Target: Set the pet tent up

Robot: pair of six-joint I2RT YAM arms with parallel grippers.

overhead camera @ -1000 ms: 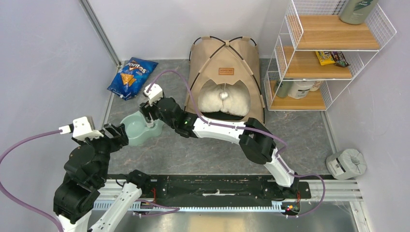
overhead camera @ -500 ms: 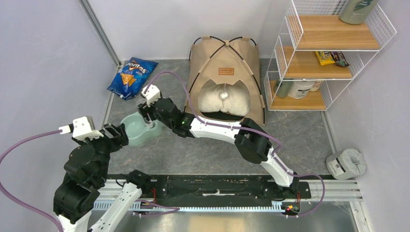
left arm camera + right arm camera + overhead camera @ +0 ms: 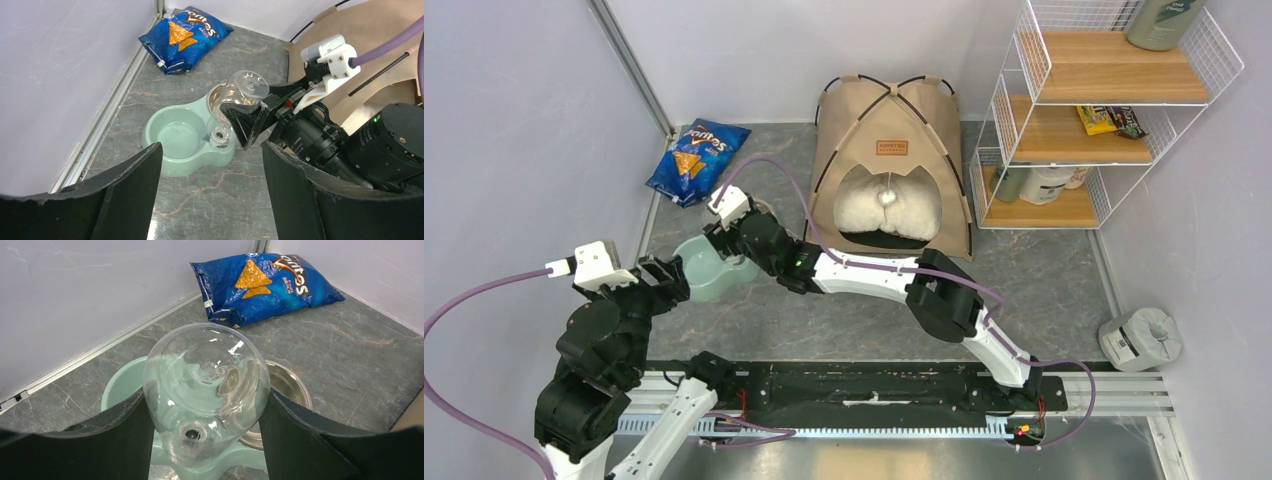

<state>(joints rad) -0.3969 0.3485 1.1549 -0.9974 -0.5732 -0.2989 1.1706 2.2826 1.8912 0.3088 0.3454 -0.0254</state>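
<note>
Pet tent (image 3: 889, 115): tan woven canvas, matt; thin black poles (image 3: 378, 74), smooth; brown leather-look label (image 3: 891, 146). Pillow (image 3: 884, 205): white, fluffy pile. Chip bag (image 3: 696, 160): blue printed film, glossy, crinkled. Clear bottle (image 3: 205, 385): transparent, smooth, bright highlights; glass or plastic cannot be told. Feeder base (image 3: 180, 145): mint-green plastic, smooth, soft sheen. Bowl (image 3: 287, 387): bare metal, dull shine. Table top (image 3: 854, 320): grey veined stone pattern, matt. Shelf rack (image 3: 1114, 110): white coated wire, pale wood boards.
</note>
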